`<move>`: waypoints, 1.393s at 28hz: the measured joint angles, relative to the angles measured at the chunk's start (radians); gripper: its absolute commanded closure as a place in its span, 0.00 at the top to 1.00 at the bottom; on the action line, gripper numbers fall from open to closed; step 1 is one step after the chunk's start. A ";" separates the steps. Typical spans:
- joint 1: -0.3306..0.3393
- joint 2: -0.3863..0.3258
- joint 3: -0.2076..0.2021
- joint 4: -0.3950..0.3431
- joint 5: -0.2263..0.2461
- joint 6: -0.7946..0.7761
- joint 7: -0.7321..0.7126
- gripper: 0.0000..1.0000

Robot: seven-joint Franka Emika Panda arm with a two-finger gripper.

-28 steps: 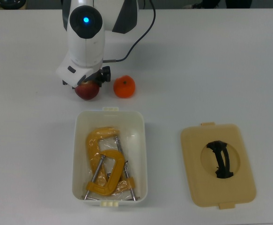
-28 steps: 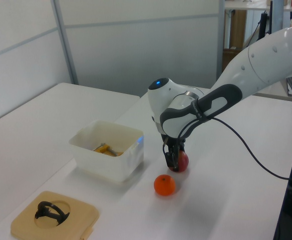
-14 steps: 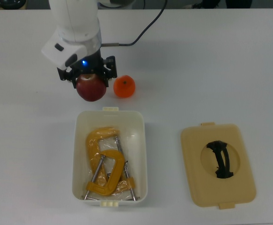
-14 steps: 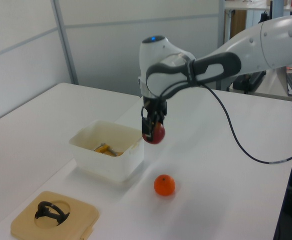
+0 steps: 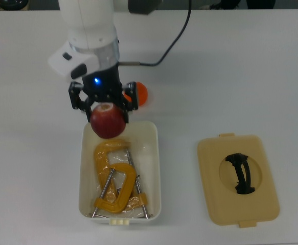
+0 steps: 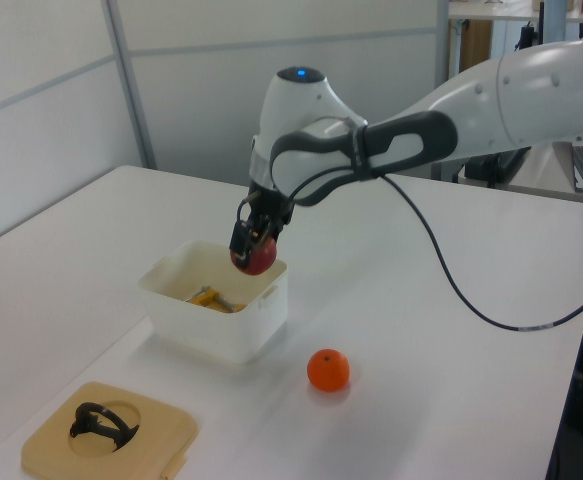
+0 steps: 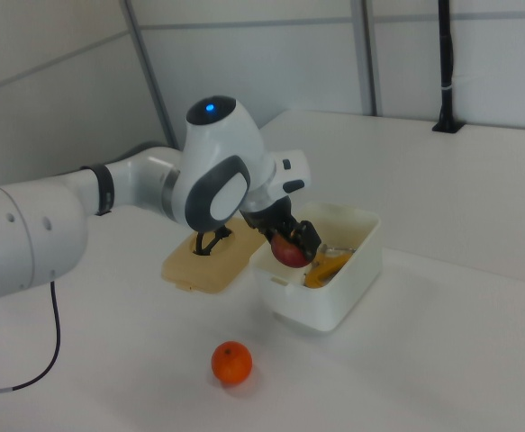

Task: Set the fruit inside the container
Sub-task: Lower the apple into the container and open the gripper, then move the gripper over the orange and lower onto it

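My gripper [image 5: 105,108] is shut on the dark red apple [image 5: 108,122] and holds it in the air over the end of the white tub [image 5: 154,168] nearest the arm's base. From the left view, the apple [image 6: 255,259] hangs just above the tub's rim [image 6: 211,332]. The right view shows the apple [image 7: 287,252] over the tub [image 7: 334,304] as well. The orange [image 5: 140,92] rests on the table just beyond that end of the tub, partly hidden behind the gripper in the top view. It lies in plain sight in the left view [image 6: 329,370].
Yellow C-clamps [image 5: 115,178] lie inside the tub and fill much of its floor. The tan lid with a black handle [image 5: 238,173] lies flat on the table to the top view's right of the tub. The arm's black cable [image 5: 172,38] trails across the table.
The gripper lifted the apple off the table beside the orange and carried it over the tub's near end. The orange, tub and lid stayed in place.
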State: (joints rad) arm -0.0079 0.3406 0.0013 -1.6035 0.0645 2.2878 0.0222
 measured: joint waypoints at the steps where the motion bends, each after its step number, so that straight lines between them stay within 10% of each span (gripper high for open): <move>1: 0.001 0.011 0.003 0.001 -0.002 0.012 0.004 0.50; 5: 0.008 0.044 0.005 0.003 -0.003 0.033 0.011 0.58; 7: 0.010 0.051 0.005 0.003 -0.003 0.035 0.013 1.00; 25: 0.014 -0.014 0.005 0.015 -0.026 -0.149 0.007 1.00; 39: 0.069 -0.138 0.008 -0.246 -0.106 -0.253 -0.081 1.00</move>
State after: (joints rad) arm 0.0611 0.2029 0.0092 -1.8493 -0.0414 2.0343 -0.0586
